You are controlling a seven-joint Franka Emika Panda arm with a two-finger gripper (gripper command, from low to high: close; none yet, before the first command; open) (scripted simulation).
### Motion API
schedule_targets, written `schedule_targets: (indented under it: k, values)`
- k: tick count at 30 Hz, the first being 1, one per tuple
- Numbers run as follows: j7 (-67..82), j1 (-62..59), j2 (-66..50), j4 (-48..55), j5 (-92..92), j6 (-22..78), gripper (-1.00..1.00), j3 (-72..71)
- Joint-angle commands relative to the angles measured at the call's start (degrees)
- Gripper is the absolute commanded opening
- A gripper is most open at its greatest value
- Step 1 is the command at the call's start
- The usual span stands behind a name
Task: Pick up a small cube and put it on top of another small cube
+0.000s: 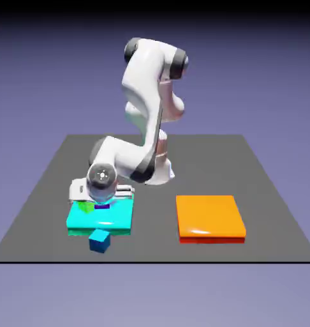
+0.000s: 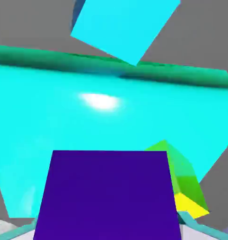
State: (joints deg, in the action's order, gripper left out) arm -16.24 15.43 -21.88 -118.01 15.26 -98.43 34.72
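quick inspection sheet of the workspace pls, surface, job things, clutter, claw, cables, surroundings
surface: dark grey table, flat, with two coloured slabs lying on it
job's things: small cube with violet-purple sides fills the bottom of the hand view, between the claw's tips; in the exterior view it shows just under the claw, over the cyan slab
clutter: yellow-green cube on the cyan slab, beside the small cube; blue-teal cube on the table at the cyan slab's near edge; orange slab apart, to the exterior view's right
claw: shut on the small cube, low over the cyan slab
cables: nothing seen
surroundings: plain blue-violet backdrop, nothing else seen
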Motion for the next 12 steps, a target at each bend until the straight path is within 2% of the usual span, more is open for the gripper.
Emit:
schedule_targets:
  k: [1,4,8,9,12]
  values:
    - [2.38,1.20,1.57,-1.89,1.88,-0.69,-1.00,2.08]
    - [5.56,2.80,3.66,-4.41,4.21,-1.57,-1.00,4.84]
    - [4.74,0.59,0.74,-11.08,4.64,-11.27,-1.00,4.93]
    - [4.74,0.59,0.74,-11.08,4.64,-11.27,1.00,4.93]
    - [5.16,1.73,2.24,-7.66,4.42,-6.29,1.00,4.88]
